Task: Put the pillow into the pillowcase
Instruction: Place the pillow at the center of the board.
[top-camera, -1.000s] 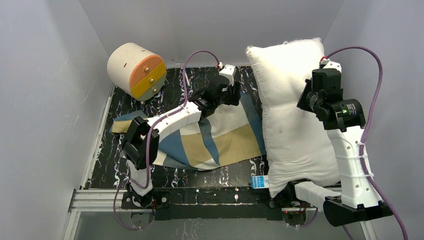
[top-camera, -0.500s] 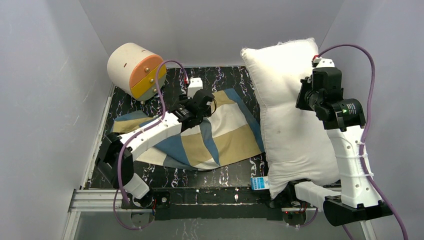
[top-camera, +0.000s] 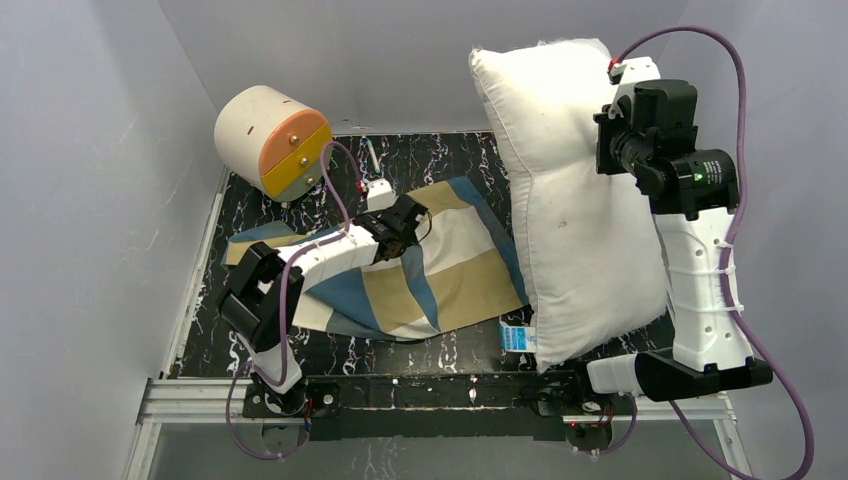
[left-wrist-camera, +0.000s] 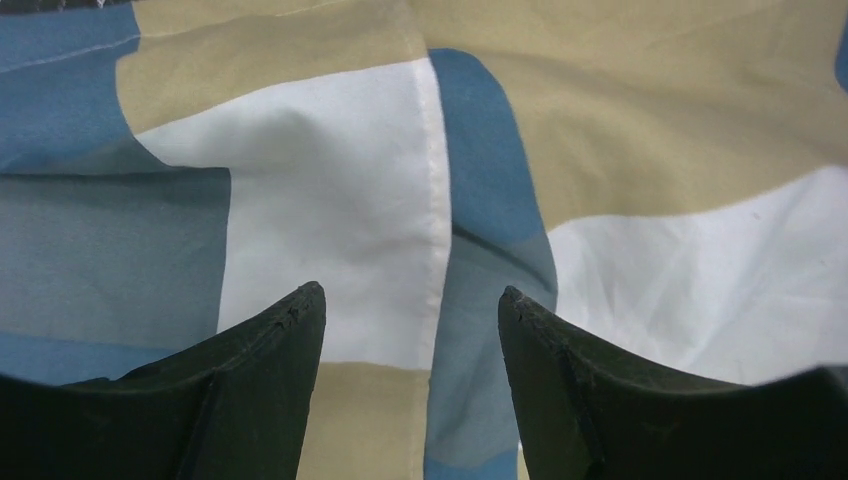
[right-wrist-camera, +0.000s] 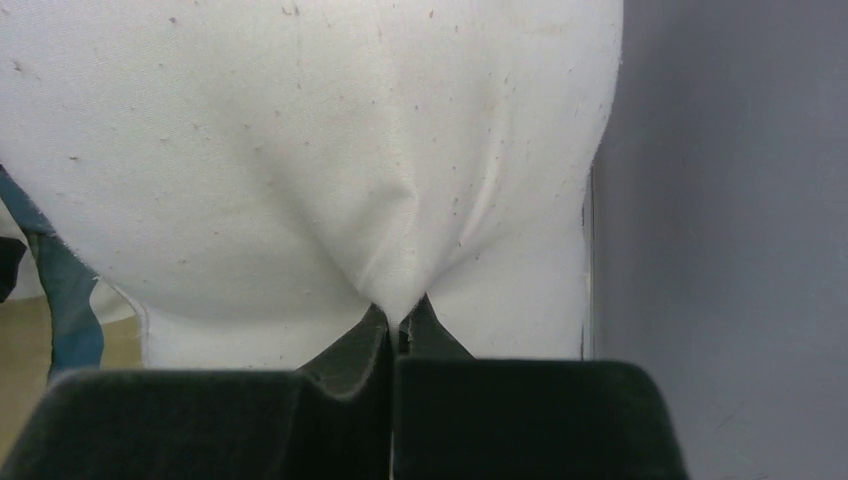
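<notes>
The pillow (top-camera: 570, 200) is plain white woven cloth, matt, lightly wrinkled and dotted with small specks; the pillowcase (top-camera: 460, 275) is thin, smooth cloth in blue, tan and cream blocks, softly creased, with a stitched seam; the left gripper (left-wrist-camera: 412, 300) is matt black plastic, faintly rough along its edges; the table (top-camera: 440, 150) is black with white marble-like veins; the cylinder (top-camera: 258, 128) looks matt cream; the rail (top-camera: 200, 400) is pale bare metal; the cable (top-camera: 735, 240) is smooth purple plastic.
</notes>
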